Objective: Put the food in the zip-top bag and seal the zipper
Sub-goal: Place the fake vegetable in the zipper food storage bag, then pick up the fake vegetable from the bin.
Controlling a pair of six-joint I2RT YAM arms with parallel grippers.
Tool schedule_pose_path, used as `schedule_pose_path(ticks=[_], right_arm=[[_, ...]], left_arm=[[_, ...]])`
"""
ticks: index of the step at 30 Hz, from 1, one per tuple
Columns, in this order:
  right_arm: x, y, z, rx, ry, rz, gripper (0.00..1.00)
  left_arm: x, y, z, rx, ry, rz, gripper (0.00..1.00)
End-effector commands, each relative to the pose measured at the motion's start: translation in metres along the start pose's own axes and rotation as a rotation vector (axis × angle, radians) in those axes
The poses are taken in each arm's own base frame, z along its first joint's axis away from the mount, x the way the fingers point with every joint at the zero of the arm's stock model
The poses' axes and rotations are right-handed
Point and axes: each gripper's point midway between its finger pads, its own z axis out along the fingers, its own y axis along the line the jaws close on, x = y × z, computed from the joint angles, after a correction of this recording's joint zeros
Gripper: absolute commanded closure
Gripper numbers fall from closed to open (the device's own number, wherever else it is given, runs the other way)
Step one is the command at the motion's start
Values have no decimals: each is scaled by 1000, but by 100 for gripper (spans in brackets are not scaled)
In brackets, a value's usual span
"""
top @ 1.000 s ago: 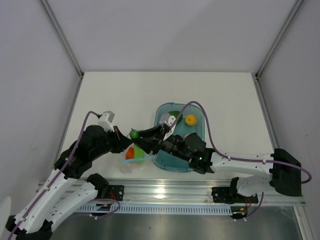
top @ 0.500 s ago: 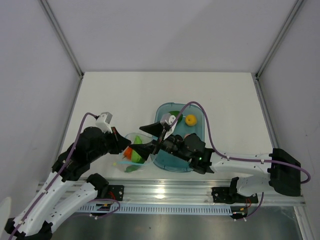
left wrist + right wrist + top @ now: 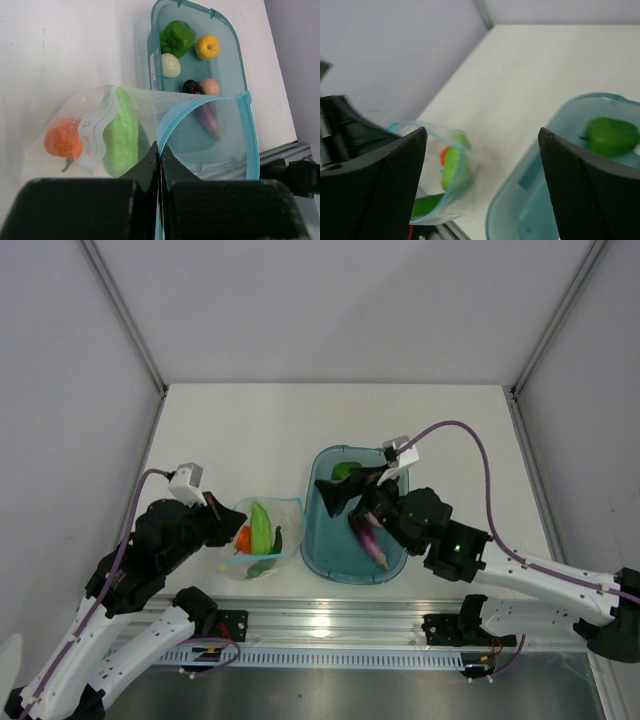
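At lower left, the left gripper (image 3: 160,157) pinches the zipper (image 3: 176,114) of the zip-top bag (image 3: 95,130); the right gripper (image 3: 482,135), spread wide and empty, has the green bell pepper (image 3: 177,37) off to one side, not between its fingers.

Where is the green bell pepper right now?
In the left wrist view, the green bell pepper sits at the far end of the teal tray, beside a small yellow fruit and a pale round piece, right of the zip-top bag.

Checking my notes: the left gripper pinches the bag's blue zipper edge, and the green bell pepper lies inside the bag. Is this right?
No. The left gripper pinches the zipper of the bag, but the green bell pepper lies in the teal tray; the left wrist view shows it.
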Motion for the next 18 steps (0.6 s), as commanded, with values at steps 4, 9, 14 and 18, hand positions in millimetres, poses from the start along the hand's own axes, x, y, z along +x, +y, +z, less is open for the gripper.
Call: schedule_pose_path(ticks=[4,9,14,18], right_arm=[[27,-105,-27,379,175,-28,20],[62,-125,-26,404,306,-49,25],[100,-132,-19,400,433,-30,21],[145,-147,-10,445,598,-64,19]], left_arm=[[-8,1,-3,-2,-39,2,100],[-6,-2,-3,21,-49,-17,99],[-5,-2,-1,20,-44,-16,99],[-3,-1,0,20,-38,-14,99]])
